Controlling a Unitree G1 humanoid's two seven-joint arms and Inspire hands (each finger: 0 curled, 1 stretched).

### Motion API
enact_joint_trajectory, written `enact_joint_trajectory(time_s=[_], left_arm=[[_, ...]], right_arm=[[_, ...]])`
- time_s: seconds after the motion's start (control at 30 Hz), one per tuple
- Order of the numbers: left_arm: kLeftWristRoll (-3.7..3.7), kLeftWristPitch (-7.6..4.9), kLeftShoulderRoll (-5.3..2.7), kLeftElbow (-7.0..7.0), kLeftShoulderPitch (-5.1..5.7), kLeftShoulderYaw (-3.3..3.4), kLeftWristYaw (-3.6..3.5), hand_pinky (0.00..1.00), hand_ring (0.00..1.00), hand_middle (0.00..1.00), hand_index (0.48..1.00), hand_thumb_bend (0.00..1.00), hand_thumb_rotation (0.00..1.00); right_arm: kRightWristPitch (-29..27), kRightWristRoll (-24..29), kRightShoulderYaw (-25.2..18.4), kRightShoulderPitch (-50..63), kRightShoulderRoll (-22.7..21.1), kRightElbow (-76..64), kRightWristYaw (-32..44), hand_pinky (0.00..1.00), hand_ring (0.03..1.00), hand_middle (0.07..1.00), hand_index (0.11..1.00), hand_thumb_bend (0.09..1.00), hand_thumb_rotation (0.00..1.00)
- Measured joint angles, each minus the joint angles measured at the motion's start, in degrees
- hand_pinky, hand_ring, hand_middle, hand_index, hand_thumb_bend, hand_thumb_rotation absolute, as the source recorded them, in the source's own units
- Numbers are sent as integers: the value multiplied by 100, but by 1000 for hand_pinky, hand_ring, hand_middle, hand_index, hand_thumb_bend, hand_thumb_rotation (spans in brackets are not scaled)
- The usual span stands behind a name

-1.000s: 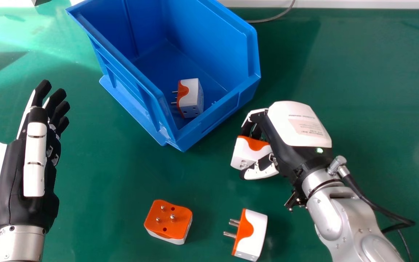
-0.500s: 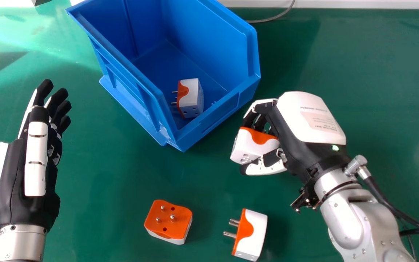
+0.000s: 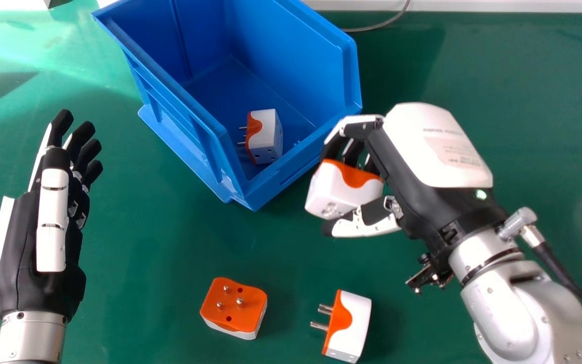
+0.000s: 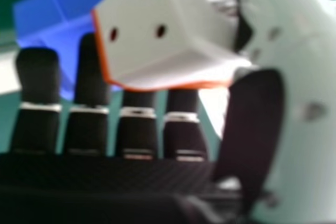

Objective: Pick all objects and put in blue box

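Observation:
My right hand (image 3: 412, 167) is curled round a white and orange adapter (image 3: 342, 189), held just off the near right corner of the blue box (image 3: 170, 86). In the right hand view, the held adapter (image 4: 152, 35) lies between the thumb and fingers of my right hand (image 4: 139, 124). One adapter (image 3: 265, 135) rests inside the box. On the table, an orange-topped adapter (image 3: 235, 306) has its pins up, and another adapter (image 3: 349, 326) lies on its side with pins pointing left. My left hand (image 3: 38, 217) is open at the left, its fingers straight.
The green table (image 3: 503, 81) extends around the box. A grey cable (image 3: 379, 24) runs along its far edge, by a white strip (image 3: 473, 5). A black cable trails from the right wrist.
My right hand has risen with the adapter, moving farther from me and closer to the box's near right side. My left hand has stayed in place.

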Motion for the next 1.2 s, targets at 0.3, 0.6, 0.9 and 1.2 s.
enact_joint_trajectory(time_s=[0.3,0.6,0.9,1.2], left_arm=[[4,-2,2,30,-69,-11,-16,947,944,954,974,499,955],[8,7,-3,31,-73,-17,35,944,944,953,974,499,948],[19,7,-8,31,-76,-26,80,944,944,951,973,504,942],[15,2,-3,32,-85,-26,62,939,942,949,970,503,939]], right_arm=[[16,-55,-50,-479,342,-130,293,247,354,468,566,495,0],[-47,-201,-27,-1392,567,604,247,229,348,463,566,494,0],[-203,-167,62,-2190,907,1577,-84,235,356,466,562,496,0],[-465,-22,166,-3008,1233,3166,-903,248,368,483,555,498,0]])
